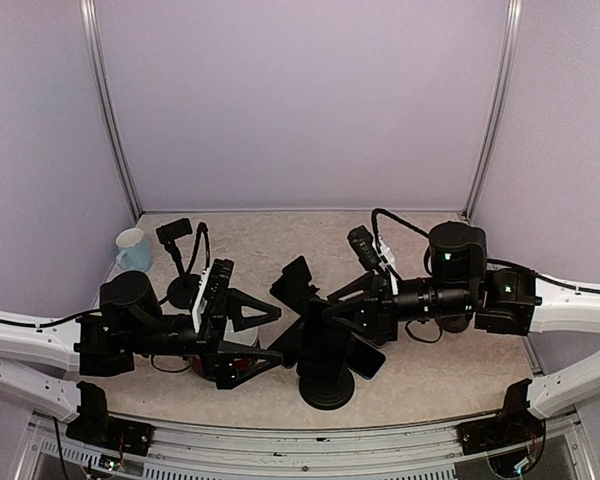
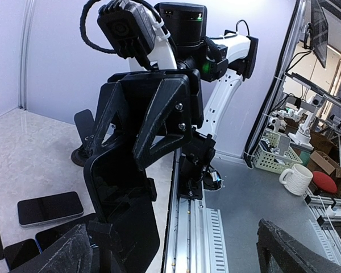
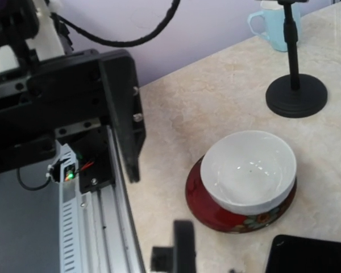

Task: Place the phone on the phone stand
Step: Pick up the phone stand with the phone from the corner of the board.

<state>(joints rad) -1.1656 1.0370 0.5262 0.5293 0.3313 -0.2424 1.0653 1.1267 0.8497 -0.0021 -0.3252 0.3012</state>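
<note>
"Where is the phone?"

"The phone, a dark glossy slab with rounded corners, is on the table, just to the right of the phone stand. That stand is matt black with a round base, and another phone is in its cradle."

"And the fingers?"

"The left fingers, angular black plastic with triangular struts, are spread wide and hold nothing. The right fingers (the same black struts) are at the top of the phone on the stand. They are parted."

"Anything else?"

"A smooth white bowl sits on a red plate. Beyond it are a slim pole stand on a disc foot and a pale blue mug. The tabletop is mottled beige, like stone."
</note>
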